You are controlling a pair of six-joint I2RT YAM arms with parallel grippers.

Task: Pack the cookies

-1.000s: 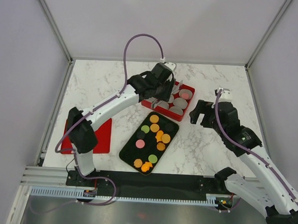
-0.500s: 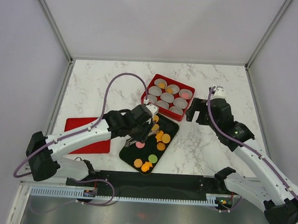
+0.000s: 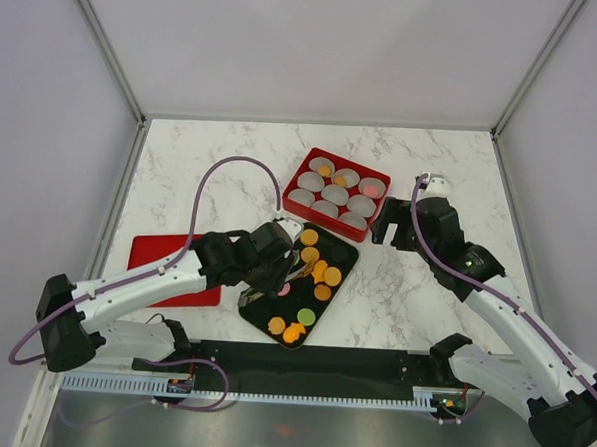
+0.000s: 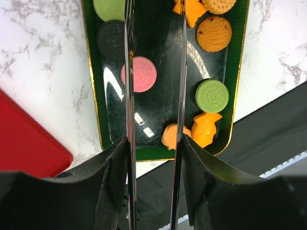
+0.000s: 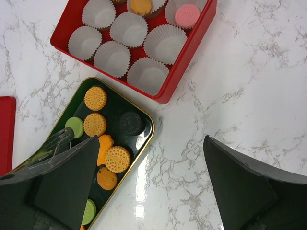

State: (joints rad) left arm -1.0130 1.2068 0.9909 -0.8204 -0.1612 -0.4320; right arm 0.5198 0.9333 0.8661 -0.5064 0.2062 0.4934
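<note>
Cookies (image 5: 95, 124) number twelve on the glossy black, gold-rimmed oblong tray (image 4: 158, 103): we count seven orange, two green, two dark and one pink. The red square plastic box (image 5: 188, 62) holds nine white pleated paper cups (image 5: 111, 58) in three rows. Six stand empty, and in the back row one carries a pink cookie and the other two an orange each. One flat red sheet (image 3: 205, 294) lies left of the tray, partly under the left arm (image 3: 145, 281).

The left gripper (image 3: 288, 272) hangs over the tray's middle, its two thin blades (image 4: 128, 96) parted to a moderate gap with bare tray between them. One blade crosses the pink cookie (image 4: 144, 74), and we see nothing gripped. The right gripper (image 5: 151, 139) hovers with jaws spread wide and nothing between them, above the white marble-patterned table (image 5: 249, 96) just right of the box.

The tray lies diagonally, its far corner just beside the box's near wall and its near corner close to the black rail (image 3: 371, 363) at the table's front edge. Open marble runs right of the tray and behind the box, up to the pale walls (image 3: 44, 120).
</note>
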